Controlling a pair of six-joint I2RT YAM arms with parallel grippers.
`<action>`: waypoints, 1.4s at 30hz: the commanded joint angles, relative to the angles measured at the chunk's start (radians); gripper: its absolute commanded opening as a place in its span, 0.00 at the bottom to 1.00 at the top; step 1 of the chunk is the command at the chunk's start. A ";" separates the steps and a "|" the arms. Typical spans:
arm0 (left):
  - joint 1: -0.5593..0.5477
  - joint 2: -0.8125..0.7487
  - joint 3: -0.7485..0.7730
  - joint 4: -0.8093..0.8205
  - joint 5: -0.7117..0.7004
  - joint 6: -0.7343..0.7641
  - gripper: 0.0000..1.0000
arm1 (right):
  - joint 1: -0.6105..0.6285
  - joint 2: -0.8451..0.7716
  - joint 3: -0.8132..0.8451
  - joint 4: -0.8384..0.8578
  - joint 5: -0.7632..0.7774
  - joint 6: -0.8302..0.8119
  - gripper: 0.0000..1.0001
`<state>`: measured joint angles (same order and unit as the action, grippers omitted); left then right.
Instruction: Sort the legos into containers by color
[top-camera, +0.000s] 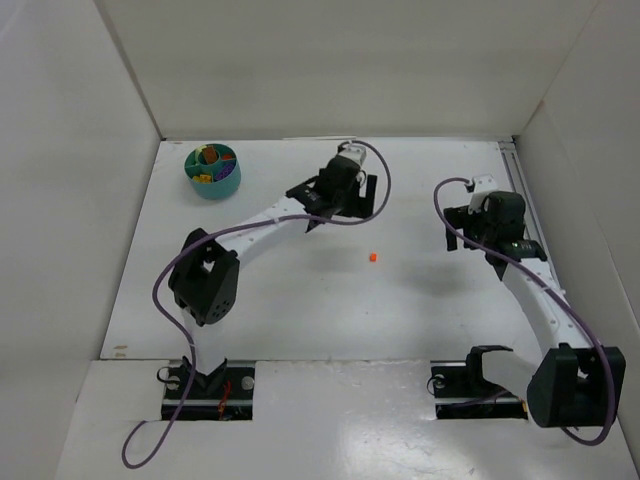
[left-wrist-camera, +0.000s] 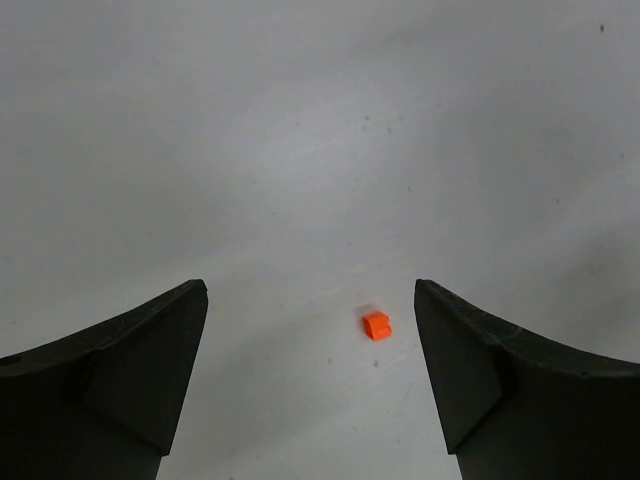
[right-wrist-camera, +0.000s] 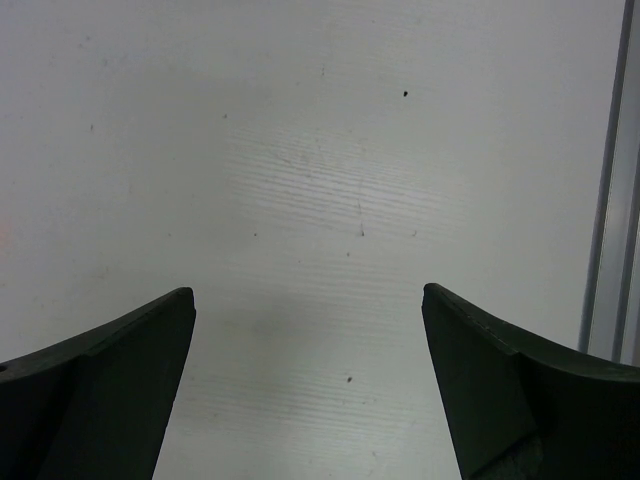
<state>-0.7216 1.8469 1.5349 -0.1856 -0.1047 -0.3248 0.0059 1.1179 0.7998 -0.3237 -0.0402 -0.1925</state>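
Black fingers of the left gripper (left-wrist-camera: 310, 290) stand spread wide and empty above the white desk (top-camera: 300, 310). A lone red-orange brick (left-wrist-camera: 377, 325) lies on the surface between them, nearer the right-hand finger, around the desk's middle. By the right edge the right gripper (right-wrist-camera: 308, 295) gapes too, holding nothing. At the far left corner sits the teal tub (top-camera: 216, 190), with coloured bricks (top-camera: 205, 178) in its compartments.

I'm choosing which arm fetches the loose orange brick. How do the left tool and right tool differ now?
The left tool has the orange brick in its wrist view, lying between its fingers; the right tool faces only table surface and a metal rail. In the top view, the left tool sits nearer the teal tub, the right tool by the table's right edge. Both are open and empty.
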 joint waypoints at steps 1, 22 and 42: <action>-0.116 -0.008 -0.060 0.029 -0.026 -0.109 0.81 | -0.007 -0.099 -0.054 -0.008 -0.006 0.033 0.99; -0.288 0.244 0.053 -0.104 -0.269 -0.321 0.74 | -0.007 -0.328 -0.134 -0.077 -0.006 0.005 0.99; -0.268 0.285 0.070 -0.103 -0.234 -0.280 0.00 | -0.007 -0.290 -0.114 -0.086 0.022 0.005 0.99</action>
<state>-0.9924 2.1693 1.6035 -0.2775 -0.3496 -0.6174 0.0059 0.8318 0.6636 -0.4198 -0.0349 -0.1867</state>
